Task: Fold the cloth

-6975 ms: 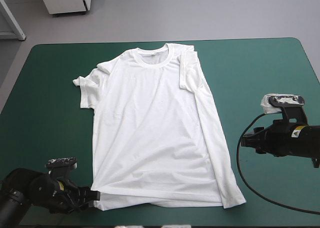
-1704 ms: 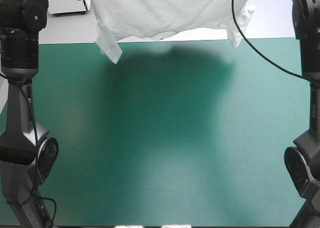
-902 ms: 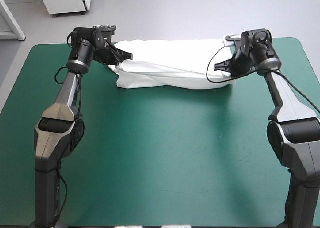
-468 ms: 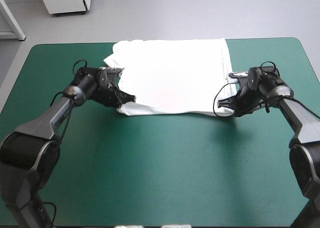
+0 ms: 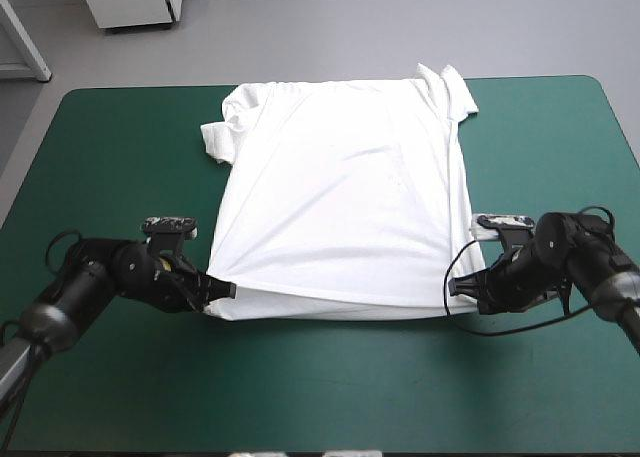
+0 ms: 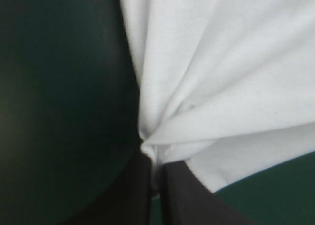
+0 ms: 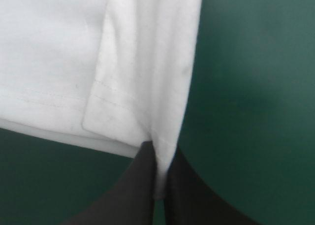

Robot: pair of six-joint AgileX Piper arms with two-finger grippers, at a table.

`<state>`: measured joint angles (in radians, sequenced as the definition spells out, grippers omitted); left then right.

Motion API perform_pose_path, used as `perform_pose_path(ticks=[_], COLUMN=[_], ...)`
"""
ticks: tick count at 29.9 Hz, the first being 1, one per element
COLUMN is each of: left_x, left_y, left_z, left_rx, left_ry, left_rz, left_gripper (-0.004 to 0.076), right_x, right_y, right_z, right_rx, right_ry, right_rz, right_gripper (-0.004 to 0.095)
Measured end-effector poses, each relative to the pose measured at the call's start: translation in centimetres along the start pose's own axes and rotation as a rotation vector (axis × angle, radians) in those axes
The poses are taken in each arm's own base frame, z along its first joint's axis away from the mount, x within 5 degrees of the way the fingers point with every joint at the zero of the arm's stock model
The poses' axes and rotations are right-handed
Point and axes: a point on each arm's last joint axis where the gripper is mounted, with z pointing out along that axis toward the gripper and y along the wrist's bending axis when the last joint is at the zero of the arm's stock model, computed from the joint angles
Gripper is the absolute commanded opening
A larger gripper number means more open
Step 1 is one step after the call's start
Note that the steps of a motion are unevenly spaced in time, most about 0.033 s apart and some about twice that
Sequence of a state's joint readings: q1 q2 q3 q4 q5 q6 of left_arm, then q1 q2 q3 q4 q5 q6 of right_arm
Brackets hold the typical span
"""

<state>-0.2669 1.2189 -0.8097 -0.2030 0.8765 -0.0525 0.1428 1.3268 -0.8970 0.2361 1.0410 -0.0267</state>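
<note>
The T-shirt (image 5: 340, 207) lies spread on the teal-green table (image 5: 320, 407), its collar end at the far edge and its hem toward the near half, roughly midway between the left and right edges. One short sleeve (image 5: 216, 140) pokes out toward the far-left corner and the other (image 5: 452, 89) is bunched toward the far-right corner.

The left gripper (image 5: 215, 289) sits low at the near-left corner of the hem, clamped on the T-shirt. In its wrist view the black fingers (image 6: 135, 195) meet in a narrow arch with a pinch of white cloth between them, and creases fan out from that point. The right gripper (image 5: 458, 285) pinches the near-right corner in the same way, its fingers (image 7: 142, 185) all but closed on the stitched edge.

Along the near edge a second white layer shows beneath the top one. It may be the back panel of the shirt or a shallow fold; the views do not settle which.

I judge the step in hand to be the spreading of the garment, nearly finished, with the first fold not yet made. The next move probably calls for both arms to work evenly, either releasing together once the hem lies flat or lifting the two corners at the same height and carrying them toward the far edge. An uneven pull would skew the hem or drag the shirt across the table.
</note>
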Motion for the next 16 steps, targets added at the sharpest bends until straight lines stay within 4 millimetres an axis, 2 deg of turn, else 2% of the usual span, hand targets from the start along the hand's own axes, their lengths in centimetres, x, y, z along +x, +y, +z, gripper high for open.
perform_pose_path(ticks=[4,7,12,16], left_x=[3.0,4.5,6.6,8.6], left_y=[-0.1,0.0,0.0,0.1], left_z=[-1.3,-1.7,-2.1,-2.1], left_rx=[0.048,0.062,0.080,0.117], left_ry=[0.008,0.021,0.062,0.083], left_rz=[-0.025,-0.030,-0.036,-0.062], left_gripper=[-0.0009,-0.0009,-0.0009,-0.0009], right_x=[3.2,5.1,7.6,9.6], right_y=[0.2,0.5,0.7,0.6], right_z=[-1.0,-1.9,-2.9,-3.0], right_rx=[-0.038,-0.064,-0.094,-0.101], right_ry=[0.002,-0.010,-0.018,-0.004], right_rz=[0.010,0.008,0.002,0.020], right_gripper=[-0.0017,-0.0017,-0.0017,-0.0017])
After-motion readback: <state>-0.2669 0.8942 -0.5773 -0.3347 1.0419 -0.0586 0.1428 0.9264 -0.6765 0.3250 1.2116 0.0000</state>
